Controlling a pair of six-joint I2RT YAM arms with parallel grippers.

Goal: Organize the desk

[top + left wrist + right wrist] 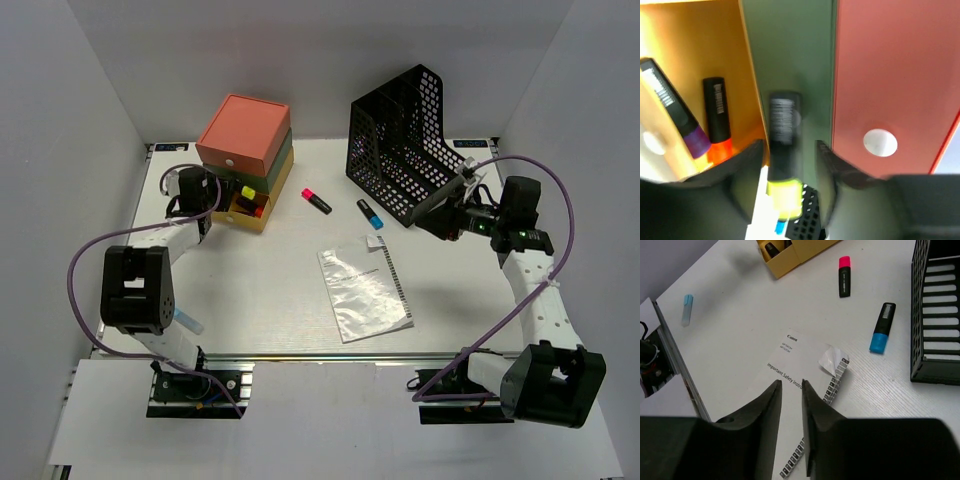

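Note:
The white desk (280,320) holds scattered stationery. My left gripper (222,192) is at the open yellow drawer (250,215) of the stacked drawer box (245,135). In the left wrist view the left gripper (789,145) is open, with a blurred yellow highlighter (785,150) loose between the fingers and a gap on its right side. An orange highlighter (717,120) and a purple one (680,120) lie in the drawer (690,50). My right gripper (422,213) (790,382) hovers over a safety booklet (795,350), jaws slightly apart and empty.
A pink highlighter (316,200) (844,276) and a blue highlighter (370,214) (882,327) lie between the drawer box and the black mesh file holder (405,140). The booklet (362,290) lies mid-desk. A pale blue marker (188,320) lies near the left arm.

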